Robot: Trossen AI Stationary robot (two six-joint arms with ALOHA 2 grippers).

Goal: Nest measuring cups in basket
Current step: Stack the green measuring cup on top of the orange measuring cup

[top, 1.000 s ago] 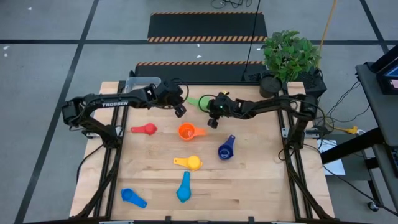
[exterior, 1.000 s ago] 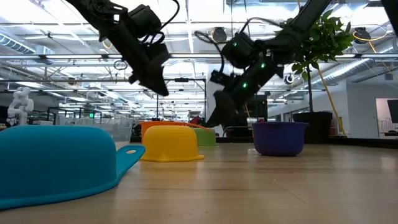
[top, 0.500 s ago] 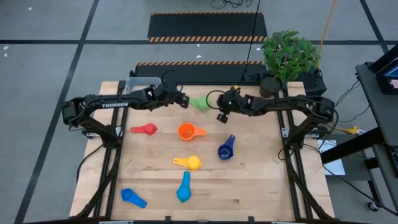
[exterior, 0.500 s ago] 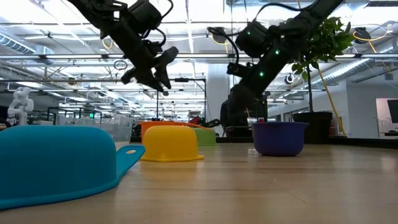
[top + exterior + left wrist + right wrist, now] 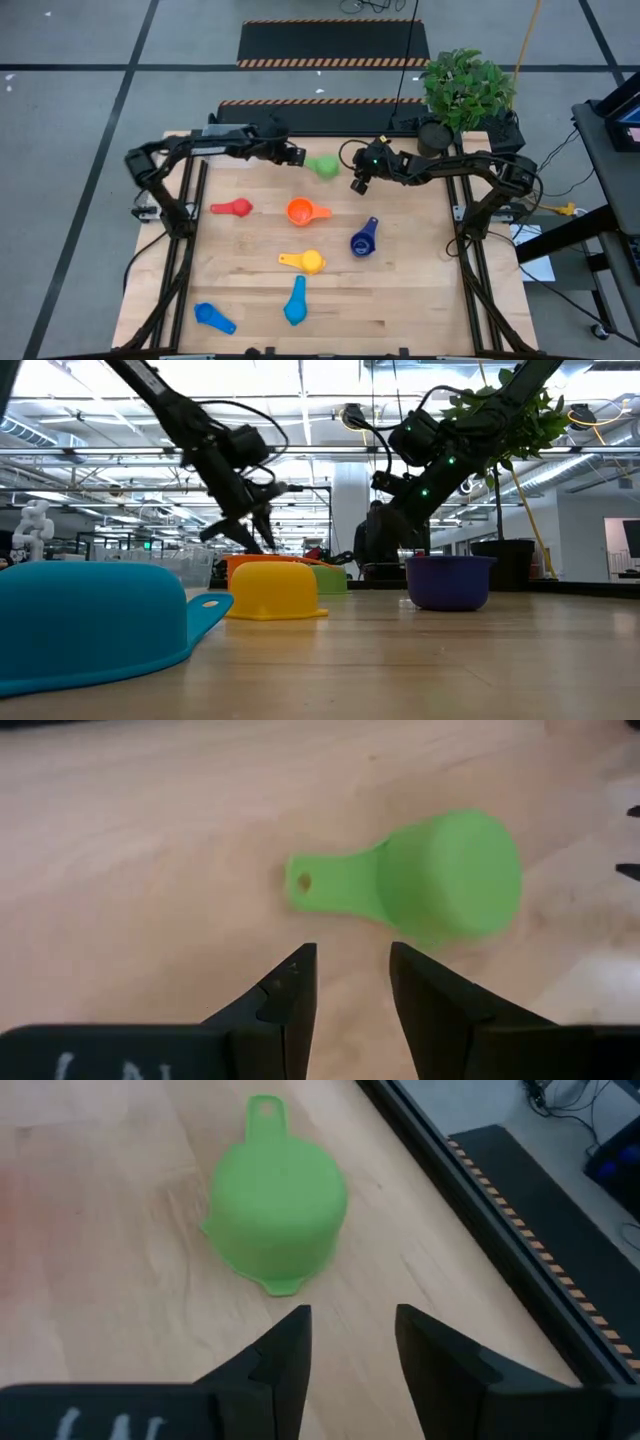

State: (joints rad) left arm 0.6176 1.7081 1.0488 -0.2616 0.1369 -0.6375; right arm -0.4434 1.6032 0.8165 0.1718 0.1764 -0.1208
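The green measuring cup lies mouth down on the far part of the table, its handle pointing left. My left gripper is open just left of the cup, and in its wrist view the handle lies ahead of its fingers. My right gripper is open to the right of the cup, whose round body lies ahead of it. The red, orange, navy, yellow and two light blue cups rest on the table. The clear basket is partly hidden behind my left arm at the far left.
A black plant pot with a leafy plant stands at the table's far right corner. In the low view, a light blue cup, the yellow cup and the navy cup stand near the camera.
My left gripper has moved toward the far edge and come down beside the green cup's handle. My right gripper has drawn back to the right, away from the green cup. The green cup has stayed where it was.
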